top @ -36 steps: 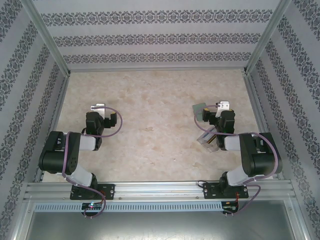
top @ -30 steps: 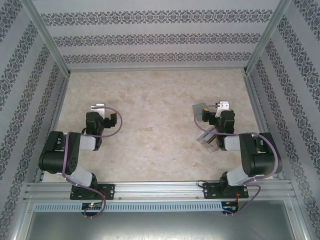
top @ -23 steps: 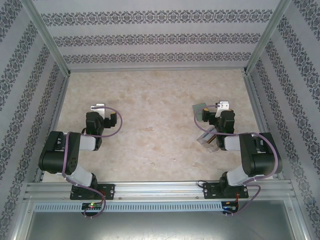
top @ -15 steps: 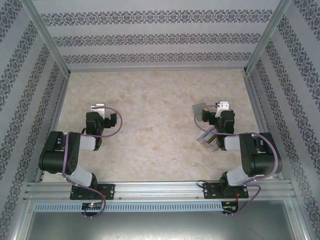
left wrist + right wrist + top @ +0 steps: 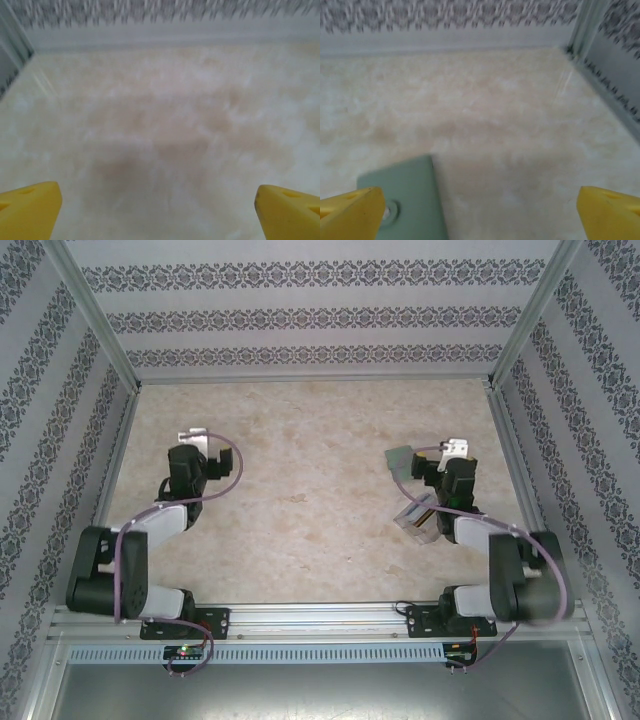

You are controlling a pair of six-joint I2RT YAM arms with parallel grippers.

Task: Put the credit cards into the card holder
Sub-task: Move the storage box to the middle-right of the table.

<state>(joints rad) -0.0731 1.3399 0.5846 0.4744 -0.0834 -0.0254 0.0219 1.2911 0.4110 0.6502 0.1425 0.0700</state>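
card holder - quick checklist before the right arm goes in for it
1. Right fingers open and empty: ok, spread wide.
2. Card holder in the wrist view: ok, lying flat on the table just ahead.
3. Card holder centred between the fingers: not ok, it sits far to one side, at a fingertip.
4. Pockets exposed: not ok, the green outside with its snap faces up.
5. Credit cards located: cannot tell; the clear rack near the right arm holds something striped, too small to read.
6. Left fingers open and empty: ok.

Overhead rear view, two wrist close-ups
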